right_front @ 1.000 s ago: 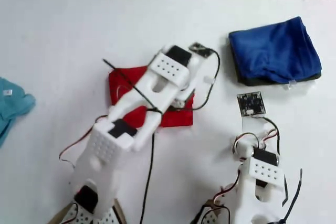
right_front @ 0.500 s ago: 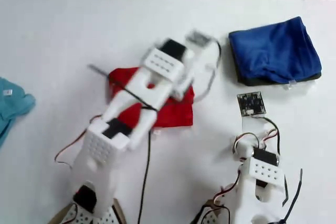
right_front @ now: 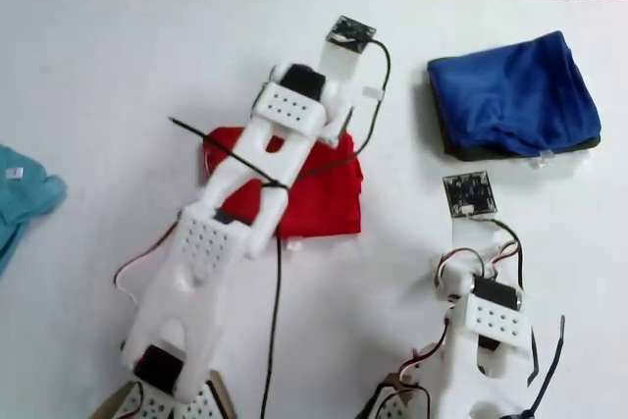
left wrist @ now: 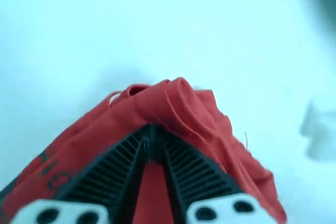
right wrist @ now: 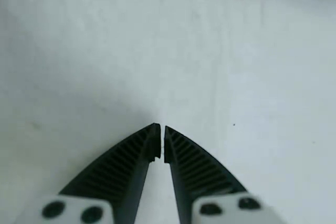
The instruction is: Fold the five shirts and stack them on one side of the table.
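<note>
The left gripper (left wrist: 152,129) pinches the soft red shirt (left wrist: 202,114).
It lies folded into a compact rectangle near the middle of the white table (right_front: 118,56). A folded blue shirt (right_front: 515,90) sits near the right edge. The right gripper (right wrist: 161,132) is closed on nothing.

Table (right_front: 118,66): plain white.
Red shirt (right_front: 329,198): solid red, with a few dark print marks in the left wrist view.
Blue shirt (right_front: 515,90): solid royal blue, with a black fabric edge (right_front: 491,153) beneath.
Teal shirt (right_front: 20,198): plain light teal.
Left arm (right_front: 211,242), right arm (right_front: 491,326): white shells, black motors.
Left gripper (left wrist: 152,142), right gripper (right wrist: 160,142): black ribbed jaws, white bases.
</note>
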Robot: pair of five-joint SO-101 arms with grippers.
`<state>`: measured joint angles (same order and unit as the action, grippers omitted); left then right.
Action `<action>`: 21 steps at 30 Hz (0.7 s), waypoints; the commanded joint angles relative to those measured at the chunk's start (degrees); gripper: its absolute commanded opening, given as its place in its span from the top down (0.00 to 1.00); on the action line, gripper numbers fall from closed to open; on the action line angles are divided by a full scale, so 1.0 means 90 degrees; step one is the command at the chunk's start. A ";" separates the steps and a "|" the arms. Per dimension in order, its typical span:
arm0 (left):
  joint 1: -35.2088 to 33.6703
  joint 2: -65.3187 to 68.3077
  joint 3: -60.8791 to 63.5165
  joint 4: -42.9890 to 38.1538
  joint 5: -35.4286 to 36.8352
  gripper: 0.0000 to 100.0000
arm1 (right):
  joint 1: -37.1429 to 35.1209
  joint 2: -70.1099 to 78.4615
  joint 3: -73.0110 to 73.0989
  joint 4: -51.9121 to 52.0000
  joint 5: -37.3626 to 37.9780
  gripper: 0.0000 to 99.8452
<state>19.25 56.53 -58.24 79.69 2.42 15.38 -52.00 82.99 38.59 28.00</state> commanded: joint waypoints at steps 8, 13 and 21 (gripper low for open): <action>-0.0059 0.1407 -0.2720 0.0567 0.0010 0.89 | 0.0063 -0.0161 -0.0020 -0.0093 -0.0059 0.98; -0.0068 0.1397 -0.4039 0.1709 0.0000 0.90 | 0.0063 -0.0161 -0.0020 -0.0093 -0.0059 0.98; -0.0225 0.0869 -0.4147 0.2549 -0.0010 0.90 | 0.0063 -0.0161 -0.0020 -0.0093 -0.0059 0.98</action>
<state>18.99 70.24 -93.23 100.70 2.42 15.38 -52.00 82.99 38.59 28.00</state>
